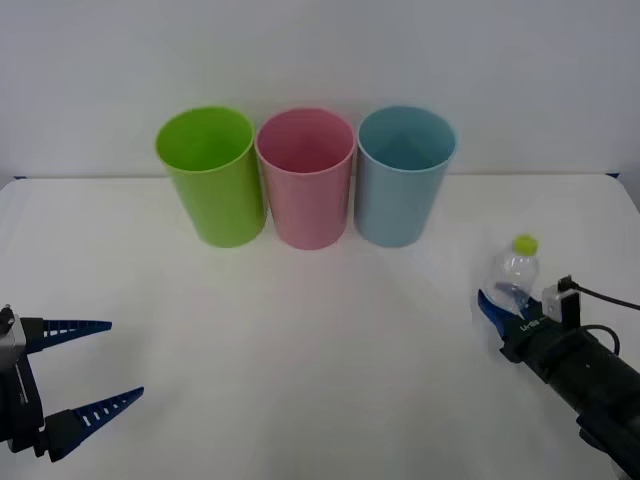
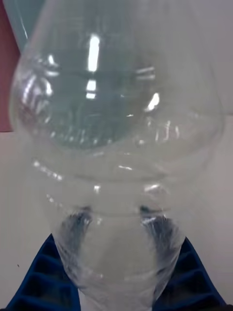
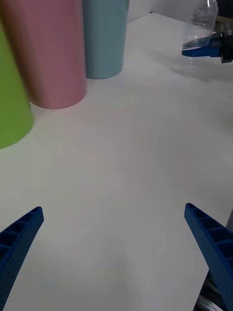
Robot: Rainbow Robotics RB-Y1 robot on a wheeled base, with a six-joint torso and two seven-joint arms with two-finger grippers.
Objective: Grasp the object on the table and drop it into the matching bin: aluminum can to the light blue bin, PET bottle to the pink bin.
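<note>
The PET bottle (image 1: 514, 275) stands upright on the white bench (image 1: 320, 350) at the robot's right side, well apart from the three bins; its yellow-green cap (image 1: 525, 244) is on top and its clear body is crinkled. The right gripper (image 1: 500, 312) is at the lower part of the bottle, with its blue ribbed fingers (image 2: 36, 284) on both sides of the bottle's body; in the right wrist view the bottle (image 2: 116, 160) stands between the two fingers and they appear to touch it, so the gripper is closed around the bottle. The bottle seems to rest on the bench, though its base cannot be seen clearly.

The three bins stand in one row at the far side of the bench, just beside each other: the lime green bin (image 1: 209, 175) at the left, the pink bin (image 1: 306, 178) in the middle and the light blue bin (image 1: 403, 175) at the right; all are upright with the open mouth upward. The light blue bin is the one nearest to the bottle.

The left gripper (image 1: 88, 368) is raised above the near left of the bench, far from the bottle; its two blue fingers (image 3: 19, 238) are spread wide apart and hold nothing.
</note>
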